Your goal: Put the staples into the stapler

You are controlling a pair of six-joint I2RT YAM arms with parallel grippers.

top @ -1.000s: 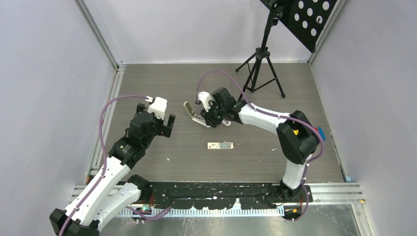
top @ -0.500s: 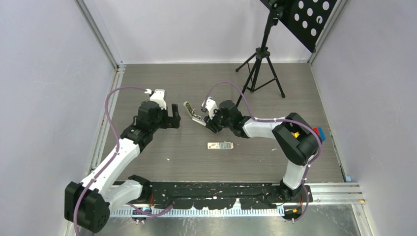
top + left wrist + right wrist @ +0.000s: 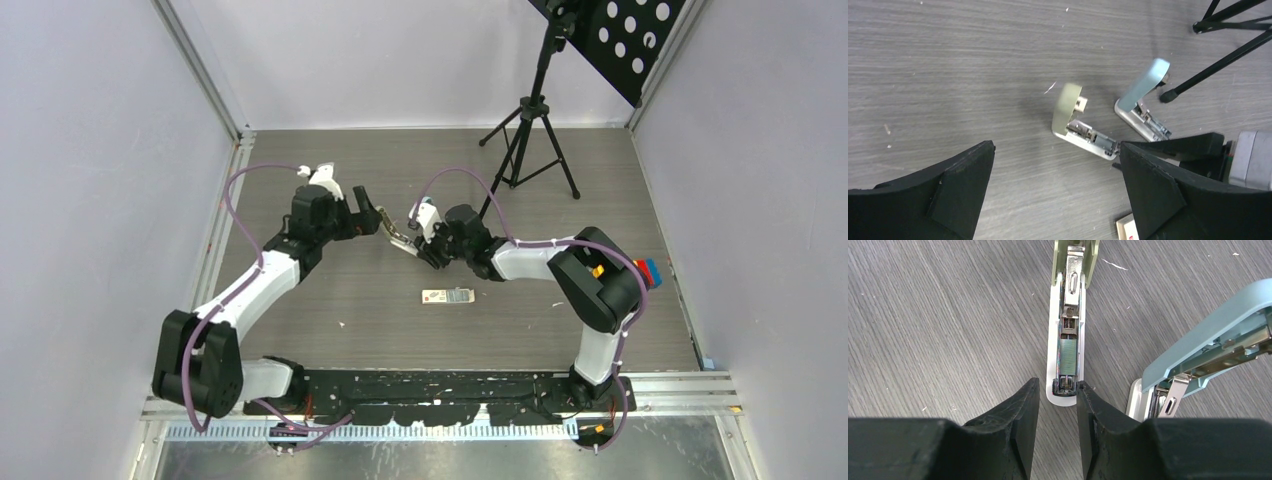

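The right claw (image 3: pixel 1057 386) stands narrow, its two black fingers (image 3: pixel 1018 415) a slim gap apart. The near end of the green stapler (image 3: pixel 1068 315) sits right at that gap; whether the tips pinch it or only flank it I cannot tell. Straight ahead of this claw the stapler lies opened out on its white base, its metal channel running away from the tips. A ribbed silvery-grey strip (image 3: pixel 1067 356), seemingly staples, lies in the channel just beyond them. Just to the claw's right, close beside the green one but apart from it, the blue stapler (image 3: pixel 1208 320) has its lid tilted up. Under all of it is the grey wood-grain table (image 3: pixel 948 315)

The left claw (image 3: pixel 1057 147) gapes wide and holds nothing, hovering over the table. Ahead of it, within the span of its two fingers (image 3: pixel 948 200), is the green stapler with its lid raised. Beyond that and to the right is the blue one, and further right are the black legs of a tripod (image 3: pixel 1220 62). Close by its right finger, at the lower edge of the wrist view, a corner of the white staples box (image 3: pixel 1127 231) with its reddish mark peeps out. From above, the box lies flat on the table behind both claws, towards the arm bases, nearer the right claw and apart from both staplers
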